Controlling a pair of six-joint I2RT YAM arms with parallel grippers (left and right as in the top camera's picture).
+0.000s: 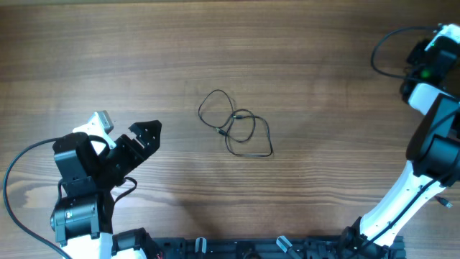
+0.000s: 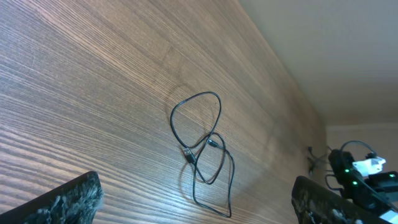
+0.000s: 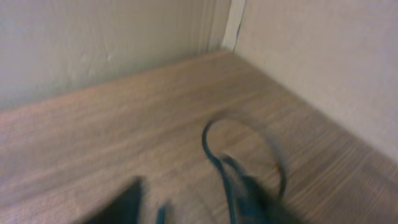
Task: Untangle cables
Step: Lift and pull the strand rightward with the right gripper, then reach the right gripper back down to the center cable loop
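Cables (image 1: 236, 126) tangled on table (image 1: 323, 108), untouched

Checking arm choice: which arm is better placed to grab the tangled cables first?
Left, probably. The left gripper is open and close to the cables, which its wrist view frames; the right arm is off at the far corner of the table.

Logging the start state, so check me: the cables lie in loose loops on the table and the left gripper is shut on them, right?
No. The cables do lie in loose loops on the table, but the left gripper is open and apart from them, holding nothing. The left wrist view shows its fingers spread wide, with the cables lying beyond them.
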